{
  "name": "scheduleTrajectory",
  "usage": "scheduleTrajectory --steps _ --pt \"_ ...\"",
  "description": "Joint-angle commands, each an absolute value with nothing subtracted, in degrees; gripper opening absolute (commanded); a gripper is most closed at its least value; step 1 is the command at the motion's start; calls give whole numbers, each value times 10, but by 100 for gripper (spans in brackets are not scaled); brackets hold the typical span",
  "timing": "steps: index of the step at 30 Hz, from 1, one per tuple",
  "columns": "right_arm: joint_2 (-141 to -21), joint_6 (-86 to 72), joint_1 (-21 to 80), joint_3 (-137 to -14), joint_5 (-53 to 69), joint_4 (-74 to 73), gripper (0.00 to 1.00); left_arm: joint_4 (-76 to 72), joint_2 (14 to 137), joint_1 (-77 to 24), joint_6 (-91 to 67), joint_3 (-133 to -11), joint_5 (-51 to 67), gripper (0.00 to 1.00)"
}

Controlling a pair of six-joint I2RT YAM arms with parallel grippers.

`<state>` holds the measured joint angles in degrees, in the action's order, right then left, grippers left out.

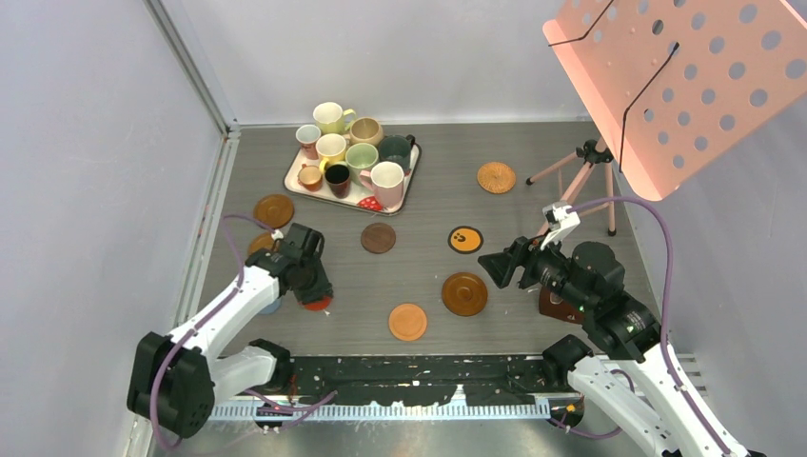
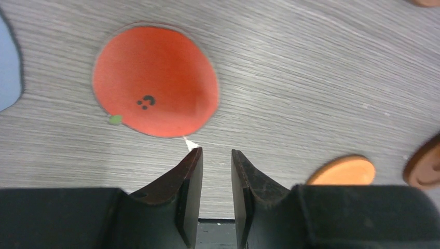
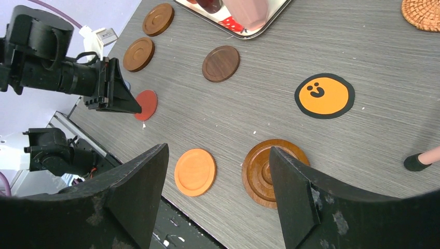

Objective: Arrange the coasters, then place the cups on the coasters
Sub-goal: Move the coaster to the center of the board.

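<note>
Several cups (image 1: 361,157) stand crowded on the white tray (image 1: 290,181) at the back left. Coasters lie spread over the table: a red one (image 2: 155,80), an orange one (image 1: 407,322), a ridged brown one (image 1: 464,293), a dark brown one (image 1: 378,237), a black one with an orange face (image 1: 464,239), a wicker one (image 1: 496,177) and a brown rimmed one (image 1: 274,210). My left gripper (image 2: 216,150) hangs just short of the red coaster (image 1: 317,303), jaws slightly apart and empty. My right gripper (image 3: 218,149) hovers wide open to the right of the orange (image 3: 195,171) and ridged brown (image 3: 270,171) coasters.
A blue-grey disc (image 2: 8,67) lies left of the red coaster. A pink perforated board (image 1: 666,86) on a tripod (image 1: 580,176) overhangs the back right. A metal rail (image 1: 214,219) borders the table's left side, and a black strip (image 1: 419,376) runs along the near edge.
</note>
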<state>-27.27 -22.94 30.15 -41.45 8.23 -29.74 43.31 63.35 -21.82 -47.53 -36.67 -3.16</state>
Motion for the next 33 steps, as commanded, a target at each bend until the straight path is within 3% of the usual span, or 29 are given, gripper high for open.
scheduleTrajectory --steps 1,18,33 --pt "-278 -242 303 -428 81 -285 78 388 613 -215 -435 -404 31 30" --pt "-289 -240 304 -452 52 -320 76 169 938 -283 -417 -630 154 28" --pt "-278 -232 304 -438 57 -321 76 194 1037 -279 -436 -684 51 27"
